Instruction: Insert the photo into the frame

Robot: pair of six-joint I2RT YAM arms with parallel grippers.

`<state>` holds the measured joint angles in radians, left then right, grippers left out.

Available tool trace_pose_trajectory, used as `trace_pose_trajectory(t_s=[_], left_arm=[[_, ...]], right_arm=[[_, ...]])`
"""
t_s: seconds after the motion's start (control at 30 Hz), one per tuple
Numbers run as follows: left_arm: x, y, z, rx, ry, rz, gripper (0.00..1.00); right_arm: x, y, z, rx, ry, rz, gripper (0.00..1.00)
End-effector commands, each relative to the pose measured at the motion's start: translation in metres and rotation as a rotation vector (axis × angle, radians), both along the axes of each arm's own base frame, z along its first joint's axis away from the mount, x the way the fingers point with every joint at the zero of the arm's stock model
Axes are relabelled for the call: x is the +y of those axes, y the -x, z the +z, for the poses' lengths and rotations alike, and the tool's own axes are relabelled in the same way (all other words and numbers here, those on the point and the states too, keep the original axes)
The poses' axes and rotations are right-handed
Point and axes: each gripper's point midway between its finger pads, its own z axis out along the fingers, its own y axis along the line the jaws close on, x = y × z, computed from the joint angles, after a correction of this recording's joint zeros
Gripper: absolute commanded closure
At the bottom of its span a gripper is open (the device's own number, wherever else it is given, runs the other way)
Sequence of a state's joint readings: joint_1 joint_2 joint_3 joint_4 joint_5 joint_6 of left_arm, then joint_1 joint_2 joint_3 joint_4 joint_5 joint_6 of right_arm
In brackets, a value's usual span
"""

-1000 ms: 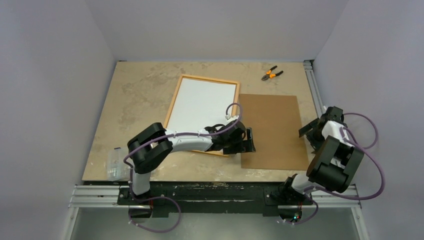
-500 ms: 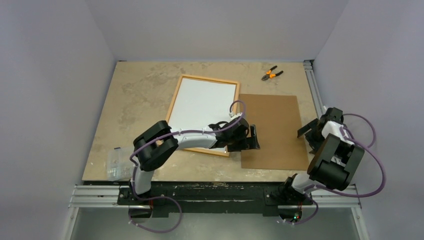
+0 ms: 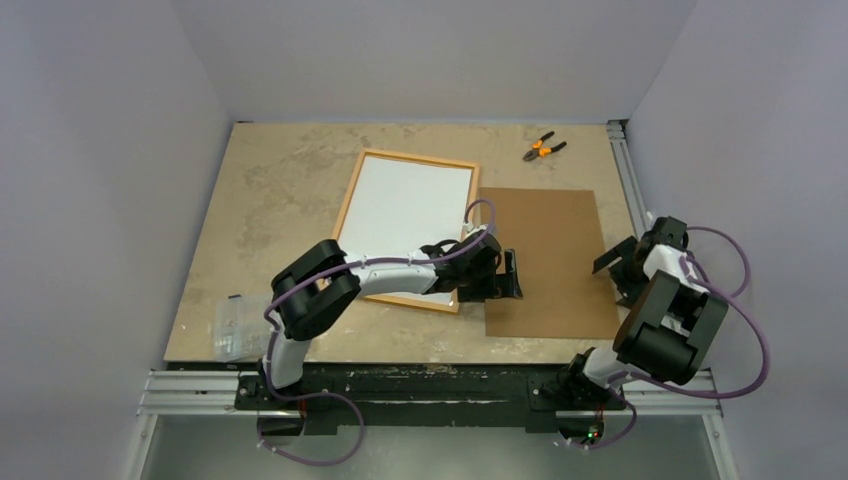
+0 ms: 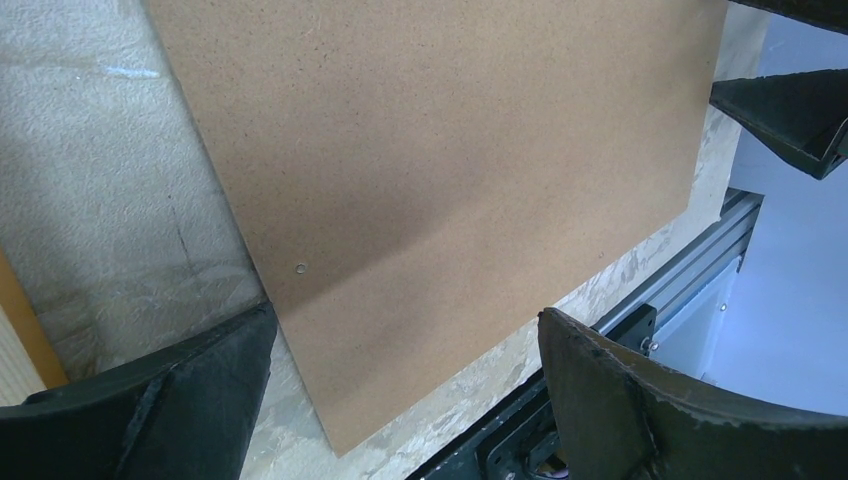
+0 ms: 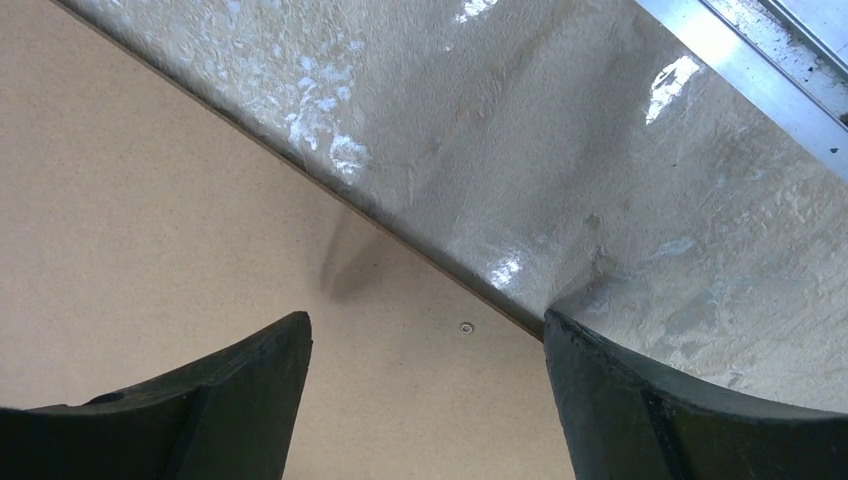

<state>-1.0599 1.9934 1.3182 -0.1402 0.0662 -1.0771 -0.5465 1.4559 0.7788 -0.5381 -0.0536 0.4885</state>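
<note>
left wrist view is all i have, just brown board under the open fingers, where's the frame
Observer: The frame lies flat close beside the backing board, on the board's left, with the left arm reaching across its near corner.
Operator: is the photo in it
Observer: A white sheet fills the frame; no printed side shows in any view.
Operator: and the right arm
Observer: The right arm's fingers stand open over the board's right edge, holding nothing.
</note>
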Motion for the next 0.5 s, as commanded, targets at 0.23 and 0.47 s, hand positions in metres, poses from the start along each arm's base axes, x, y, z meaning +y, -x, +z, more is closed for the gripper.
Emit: trace_pose_trajectory(t_s=[0.23,0.47], left_arm=[[-0.009,-0.020,0.064,-0.140,0.133,-0.033,0.00],[0.001,-0.024,0.109,-0.226,0.209,-0.041,0.00]], right_arm=[[0.037,0.005,-0.014,-0.018,-0.175,0.048,0.18],[0.046,0.008,-0.015,-0.025,-0.211,0.073,0.18]])
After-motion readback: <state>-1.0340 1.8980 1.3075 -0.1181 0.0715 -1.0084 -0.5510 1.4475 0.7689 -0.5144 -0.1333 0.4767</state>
